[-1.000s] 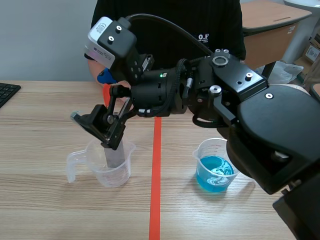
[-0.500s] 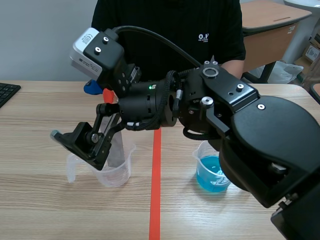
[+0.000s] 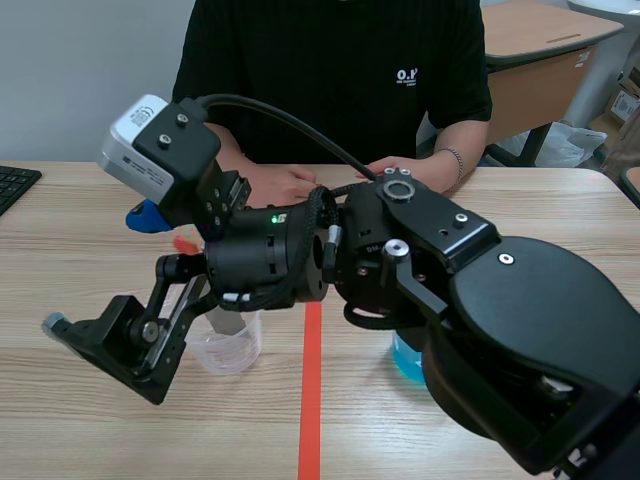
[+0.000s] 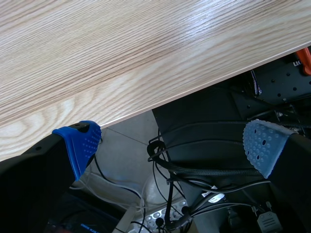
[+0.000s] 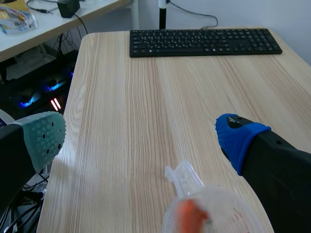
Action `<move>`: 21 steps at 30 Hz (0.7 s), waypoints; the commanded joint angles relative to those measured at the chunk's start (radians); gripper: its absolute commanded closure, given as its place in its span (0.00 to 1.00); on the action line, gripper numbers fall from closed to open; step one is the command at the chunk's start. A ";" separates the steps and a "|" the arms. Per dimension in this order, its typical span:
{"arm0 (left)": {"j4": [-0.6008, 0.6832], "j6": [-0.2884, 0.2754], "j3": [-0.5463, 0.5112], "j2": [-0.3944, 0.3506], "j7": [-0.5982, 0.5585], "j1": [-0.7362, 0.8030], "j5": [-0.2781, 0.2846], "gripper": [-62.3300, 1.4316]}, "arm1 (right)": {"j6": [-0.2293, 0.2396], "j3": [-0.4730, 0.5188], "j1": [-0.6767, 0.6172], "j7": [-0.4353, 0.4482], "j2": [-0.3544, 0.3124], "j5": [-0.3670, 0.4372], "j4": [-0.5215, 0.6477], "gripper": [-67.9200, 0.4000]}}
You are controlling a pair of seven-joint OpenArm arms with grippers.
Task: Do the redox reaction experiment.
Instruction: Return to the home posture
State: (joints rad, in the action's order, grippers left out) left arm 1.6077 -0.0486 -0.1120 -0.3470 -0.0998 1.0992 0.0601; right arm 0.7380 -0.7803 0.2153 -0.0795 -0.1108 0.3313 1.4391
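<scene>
— Where's the clear cup [image 3: 238, 345]?
— Centre-left, beside my right gripper [image 3: 100, 350], jaws apart, empty. Blue-liquid cup [image 3: 403, 362] peeks lower centre. Left gripper [image 4: 170, 141] likewise spread over the table [image 4: 121, 48] edge. Shirt [image 3: 340, 60] has white lettering.

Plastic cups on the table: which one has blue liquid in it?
The right-hand cup, on the far side of the orange-red tape line and mostly hidden behind the right arm, shows blue liquid. The left-hand cup looks clear.
</scene>
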 commanded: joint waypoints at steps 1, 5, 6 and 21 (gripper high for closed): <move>0.008 0.002 -0.001 -0.003 -0.007 0.000 0.003 0.00 | 0.008 0.006 0.017 0.048 0.003 0.021 0.041 0.05; 0.008 0.001 -0.001 -0.003 -0.007 0.000 0.003 0.00 | 0.008 0.007 0.017 0.101 -0.013 0.021 0.097 0.02; 0.008 0.001 -0.001 -0.003 -0.007 0.000 0.003 0.00 | 0.008 0.007 0.017 0.106 -0.023 0.021 0.115 0.00; 0.008 0.002 -0.001 -0.003 -0.004 0.000 0.003 0.00 | -0.312 0.211 -0.094 0.228 -0.335 0.109 0.192 0.00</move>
State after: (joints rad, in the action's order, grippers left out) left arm 1.6077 -0.0483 -0.1120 -0.3470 -0.0937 1.0988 0.0601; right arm 0.4355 -0.5816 0.1154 0.1341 -0.4294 0.4252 1.6245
